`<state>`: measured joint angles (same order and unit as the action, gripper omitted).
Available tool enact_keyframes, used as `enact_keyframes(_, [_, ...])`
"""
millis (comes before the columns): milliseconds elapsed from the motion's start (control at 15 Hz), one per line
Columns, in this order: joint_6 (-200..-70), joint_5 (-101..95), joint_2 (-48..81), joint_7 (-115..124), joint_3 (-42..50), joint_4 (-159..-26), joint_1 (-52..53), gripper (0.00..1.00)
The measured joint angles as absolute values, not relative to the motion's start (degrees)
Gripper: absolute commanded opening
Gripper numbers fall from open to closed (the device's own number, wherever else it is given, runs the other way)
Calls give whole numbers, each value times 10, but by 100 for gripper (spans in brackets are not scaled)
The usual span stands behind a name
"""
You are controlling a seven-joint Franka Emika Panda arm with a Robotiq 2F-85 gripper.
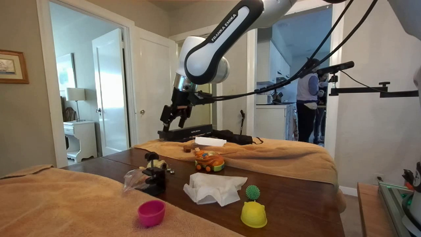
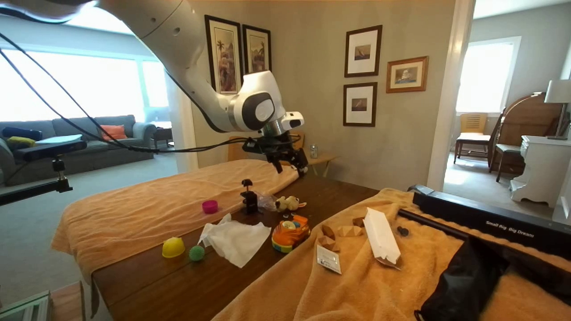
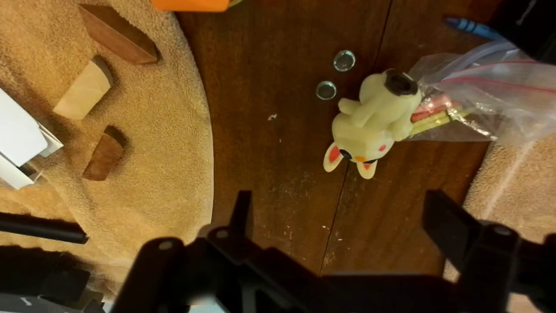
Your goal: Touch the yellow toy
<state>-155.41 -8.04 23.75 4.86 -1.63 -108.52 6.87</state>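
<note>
On wood [image 3: 278, 174] — pale yellow toy [image 3: 370, 124].

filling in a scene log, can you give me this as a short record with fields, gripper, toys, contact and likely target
gripper: open, holding nothing, above the table
pale yellow toy: eared figure lying on the table, beside a clear bag of crayons
contact: none seen between gripper and pale yellow toy
orange toy vehicle: wheels down on the table
yellow dome: on the table, beside a green spiky ball
pink bowl: on an orange towel, open side up
likely target: pale yellow toy or yellow dome, cannot tell which
</note>
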Motion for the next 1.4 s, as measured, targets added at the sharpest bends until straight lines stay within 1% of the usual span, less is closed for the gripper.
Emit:
enact_keyframes(400, [-1554,-80,238,47,-12,-1085,66,100])
enact_keyframes(733, [-1538,-80,257,130,14,-1056,78,100])
enact_keyframes(1000, [-1455,-46,299,190,14,-994,80,100])
enact_keyframes(1400, [-1335,-2,370,203,-8,-879,82,100])
